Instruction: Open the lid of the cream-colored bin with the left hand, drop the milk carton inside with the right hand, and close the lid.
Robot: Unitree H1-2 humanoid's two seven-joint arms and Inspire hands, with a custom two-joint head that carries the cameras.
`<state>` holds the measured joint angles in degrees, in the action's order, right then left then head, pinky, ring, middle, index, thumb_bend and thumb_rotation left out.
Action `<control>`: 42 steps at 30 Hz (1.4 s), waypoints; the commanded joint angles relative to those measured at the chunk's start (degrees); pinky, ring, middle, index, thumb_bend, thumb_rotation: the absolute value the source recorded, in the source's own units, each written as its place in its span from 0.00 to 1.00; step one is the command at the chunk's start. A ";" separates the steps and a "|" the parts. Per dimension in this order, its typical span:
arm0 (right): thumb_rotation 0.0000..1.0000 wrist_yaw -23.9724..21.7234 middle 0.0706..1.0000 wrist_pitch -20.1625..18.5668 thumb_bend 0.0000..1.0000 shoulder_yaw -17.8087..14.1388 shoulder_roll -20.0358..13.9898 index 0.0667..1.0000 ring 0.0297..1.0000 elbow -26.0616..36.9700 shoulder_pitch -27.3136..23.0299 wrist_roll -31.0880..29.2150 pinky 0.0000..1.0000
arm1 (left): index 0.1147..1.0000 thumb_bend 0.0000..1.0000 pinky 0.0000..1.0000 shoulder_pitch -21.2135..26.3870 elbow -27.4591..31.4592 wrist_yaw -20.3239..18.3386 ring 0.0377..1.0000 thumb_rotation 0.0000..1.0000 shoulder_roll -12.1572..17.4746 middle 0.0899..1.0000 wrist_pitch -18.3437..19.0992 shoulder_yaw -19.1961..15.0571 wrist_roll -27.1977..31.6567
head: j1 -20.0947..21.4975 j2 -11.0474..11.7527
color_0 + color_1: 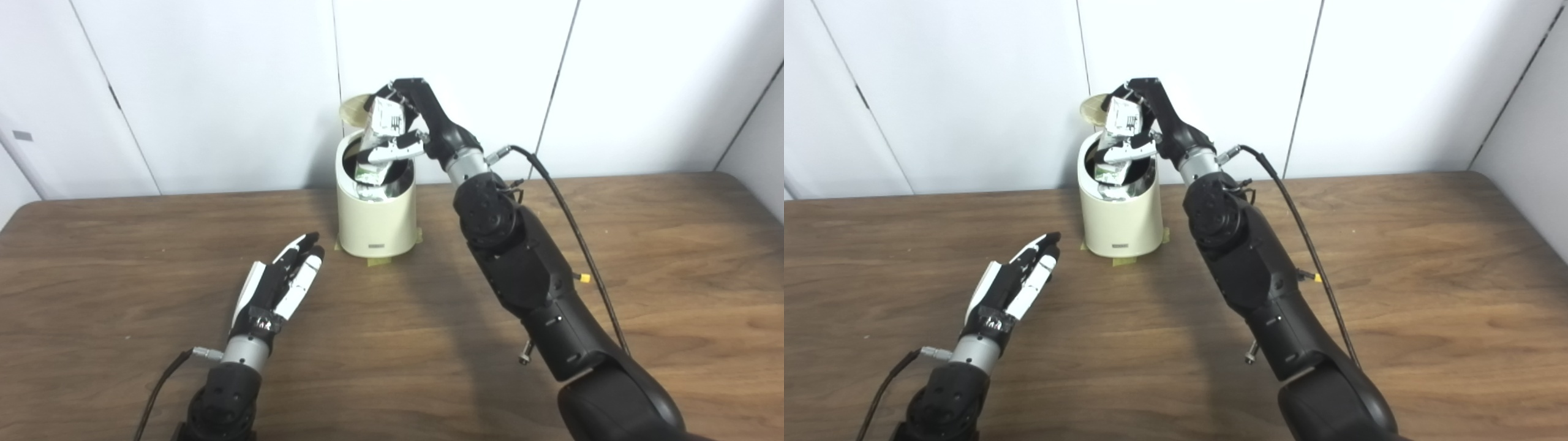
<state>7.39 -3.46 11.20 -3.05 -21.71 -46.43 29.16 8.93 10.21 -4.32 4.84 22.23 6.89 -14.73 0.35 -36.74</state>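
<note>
The cream-colored bin (375,220) stands at the back middle of the table, its round lid (353,110) tipped up behind the opening. My right hand (409,122) reaches over the rim, shut on the milk carton (381,131), a white and green carton tilted with its lower end inside the bin's dark mouth. My left hand (278,288) rests low over the table in front and to the left of the bin, open, fingers stretched toward it and holding nothing. It is apart from the bin and the lid.
The brown wooden table (643,257) runs to white wall panels behind. Yellow tape tabs (380,260) mark the bin's base. A black cable (576,226) loops off my right arm to the right.
</note>
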 commanded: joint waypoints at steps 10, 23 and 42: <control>0.00 7.75 0.47 7.88 0.50 -1.35 1.74 0.44 0.39 -1.62 -5.10 -1.19 0.36 | 0.92 0.50 0.87 1.86 4.33 -0.69 0.93 0.86 0.23 0.94 1.65 0.00 0.18 | 0.15 -0.18; 0.00 14.33 0.47 20.24 0.50 5.67 -3.17 0.46 0.39 -5.36 -5.20 9.52 0.35 | 0.94 0.50 0.90 1.35 5.89 -3.22 0.95 0.87 1.12 0.97 3.33 0.27 1.53 | 0.52 -0.20; 0.00 14.61 0.46 21.65 0.50 7.60 -5.18 0.48 0.37 -5.76 -4.47 14.76 0.35 | 0.94 0.48 0.93 0.62 6.08 -2.85 0.97 0.87 0.95 0.96 3.06 -0.30 2.08 | 0.88 -0.91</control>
<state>20.02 16.17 19.42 -7.76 -28.71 -47.28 44.19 8.32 14.27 -7.55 5.84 26.35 6.83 -13.00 1.14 -37.62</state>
